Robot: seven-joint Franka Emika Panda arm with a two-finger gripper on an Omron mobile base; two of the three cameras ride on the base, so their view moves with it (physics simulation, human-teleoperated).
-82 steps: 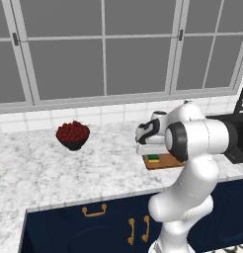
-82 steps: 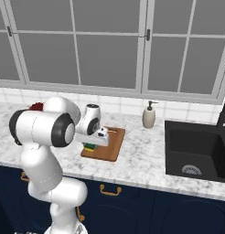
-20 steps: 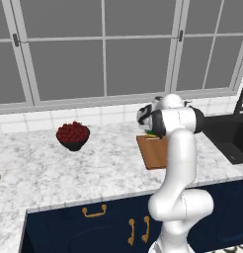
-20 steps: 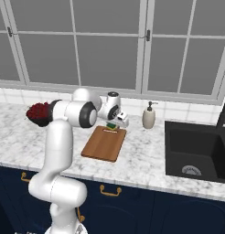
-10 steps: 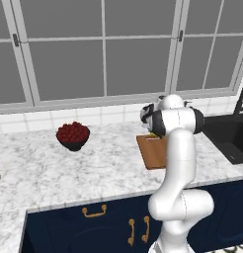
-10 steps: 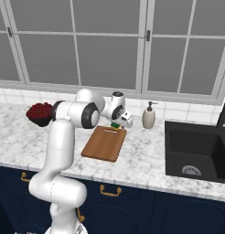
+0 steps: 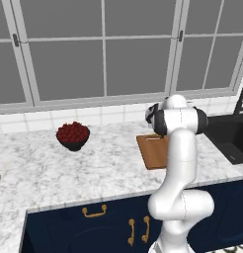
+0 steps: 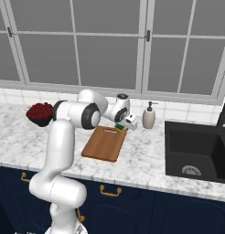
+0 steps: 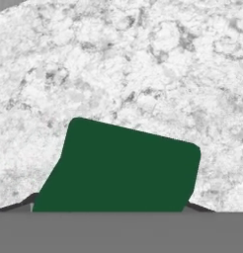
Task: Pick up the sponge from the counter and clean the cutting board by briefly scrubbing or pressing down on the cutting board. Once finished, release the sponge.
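The gripper (image 8: 123,123) is at the back of the worktop (image 8: 146,155), just past the far short end of the cutting board (image 8: 104,144), and it points down toward the stone. In the hand view the sponge (image 9: 121,168) sits between the two dark finger tips, with its green scouring top toward the camera, and the tips (image 9: 24,202) show at its two lower corners, so the jaws stand at a wide opening around the sponge. If the fingers press on it or only stand beside it, I cannot tell. Under the sponge in this view is marbled worktop, not wood. In the right base view a small green and yellow piece shows at the gripper, near the back edge of the worktop.

The cutting board lies flat near the middle of the worktop, with its slot handle at the far short end, close to the gripper. A soap dispenser (image 8: 149,116) stands upright near the back edge, just to the right of the gripper. A dark sink (image 8: 196,151) is set in the right part of the worktop. A dark bowl of red fruit (image 7: 72,135) stands toward the left, well apart from the board.
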